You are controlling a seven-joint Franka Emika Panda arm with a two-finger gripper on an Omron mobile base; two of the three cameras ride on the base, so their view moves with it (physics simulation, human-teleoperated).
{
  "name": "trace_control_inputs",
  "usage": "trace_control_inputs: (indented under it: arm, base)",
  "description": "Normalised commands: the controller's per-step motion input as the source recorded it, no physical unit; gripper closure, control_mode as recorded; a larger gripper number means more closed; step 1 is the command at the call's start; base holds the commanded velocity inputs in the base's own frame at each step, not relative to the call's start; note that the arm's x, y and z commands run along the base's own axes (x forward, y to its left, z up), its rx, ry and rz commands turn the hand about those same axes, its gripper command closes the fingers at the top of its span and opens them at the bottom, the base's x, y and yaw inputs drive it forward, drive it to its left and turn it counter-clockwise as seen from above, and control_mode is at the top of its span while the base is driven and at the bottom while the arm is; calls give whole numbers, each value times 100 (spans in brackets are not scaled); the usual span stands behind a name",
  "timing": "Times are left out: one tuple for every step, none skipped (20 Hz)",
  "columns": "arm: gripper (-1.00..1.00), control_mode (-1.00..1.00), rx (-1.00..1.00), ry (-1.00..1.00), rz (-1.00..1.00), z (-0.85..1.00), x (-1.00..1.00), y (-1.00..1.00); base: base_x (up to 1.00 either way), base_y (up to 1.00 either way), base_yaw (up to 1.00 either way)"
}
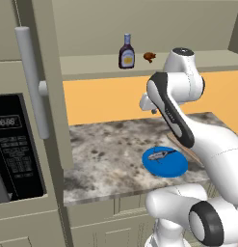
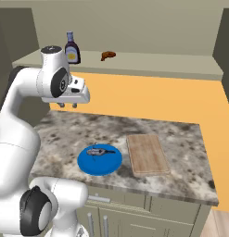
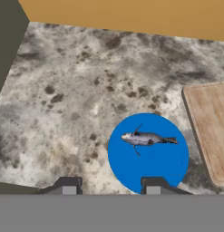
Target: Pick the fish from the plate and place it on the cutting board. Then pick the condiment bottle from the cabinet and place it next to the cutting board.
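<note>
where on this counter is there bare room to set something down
The marbled counter is bare from the tall unit across to the blue plate, and behind the plate and cutting board up to the orange wall. The front right is crowded.

Counter (image 3: 77, 90) bare left of plate (image 3: 131, 172); cutting board (image 3: 208, 127) just beside plate's right.

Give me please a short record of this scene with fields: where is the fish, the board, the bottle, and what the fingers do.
fish: lies on the blue plate, fish not yet picked
cutting board: cutting board flat on the counter, beside the plate, nothing on it
condiment bottle: condiment bottle upright on the cabinet shelf, near a small brown lump
fingers: fingers apart, holding nothing, above the counter and plate
task progress: no step done
</note>
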Motion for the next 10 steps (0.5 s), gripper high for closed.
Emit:
trace_control_inputs:
  arm:
    - [-100,-100,0,0,0,-1,0,0]
    - [-100,-100,0,0,0,-3,-4,0]
    - [-100,-100,0,0,-1,-6,-5,0]
    - [-100,-100,0,0,-1,-7,-8,0]
    - [-100,-100,0,0,-1,-13,-14,-10]
    - [-100,-100,0,0,-1,-14,-14,-5]
    - [-100,-100,0,0,-1,-13,-13,-2]
    - [-100,-100,0,0,-1,-12,-12,-1]
    - [-100,-100,0,0,-1,-12,-13,-3]
    - [-100,-100,0,0,-1,-16,-14,-4]
  base:
    - [0,0,0]
    - [0,0,0]
    - [0,0,0]
    - [0,0,0]
    - [0,0,0]
    - [0,0,0]
    - [0,0,0]
    - [0,0,0]
    - [0,0,0]
    - [0,0,0]
